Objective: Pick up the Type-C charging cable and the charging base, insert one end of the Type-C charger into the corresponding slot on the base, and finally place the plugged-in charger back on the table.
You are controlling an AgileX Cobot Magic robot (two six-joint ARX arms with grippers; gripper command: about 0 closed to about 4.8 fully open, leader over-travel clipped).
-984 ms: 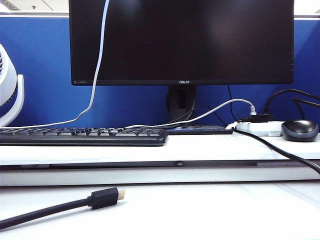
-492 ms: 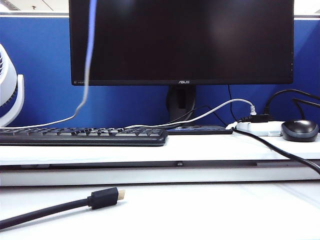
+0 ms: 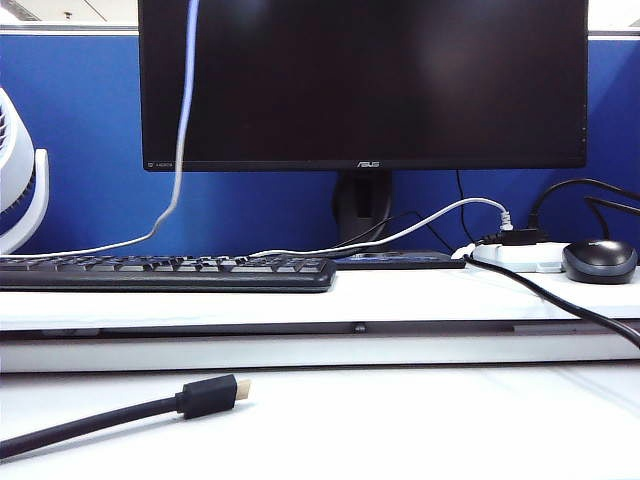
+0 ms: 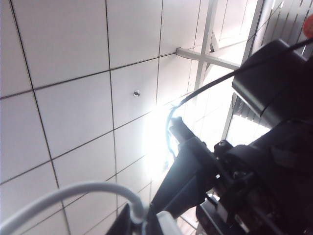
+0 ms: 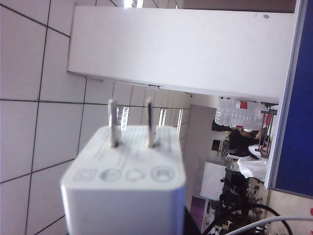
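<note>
The Type-C charging cable (image 3: pixel 181 130) is a thin white cord that hangs from above the exterior view, in front of the monitor, and trails left over the shelf. Neither gripper shows in that view. In the left wrist view, which looks up at the ceiling, my left gripper (image 4: pixel 143 223) is shut on the cable (image 4: pixel 73 192), which loops out from between the dark fingers. My right gripper (image 5: pixel 126 226) is shut on the charging base (image 5: pixel 124 186), a white block with two metal prongs pointing away. Its fingers are mostly hidden behind the block. The table (image 3: pixel 420 420) lies below.
A thick black cable with a gold-tipped plug (image 3: pixel 212 394) lies on the table's front left. On the shelf stand a keyboard (image 3: pixel 165 271), a monitor (image 3: pixel 360 80), a power strip (image 3: pixel 520 256), a mouse (image 3: pixel 599 260) and a fan (image 3: pixel 18 180). Dark arm parts (image 4: pixel 264 171) are close by in the left wrist view.
The hanging white cable has swung to the left in front of the monitor. Nothing on the table or shelf has moved.
</note>
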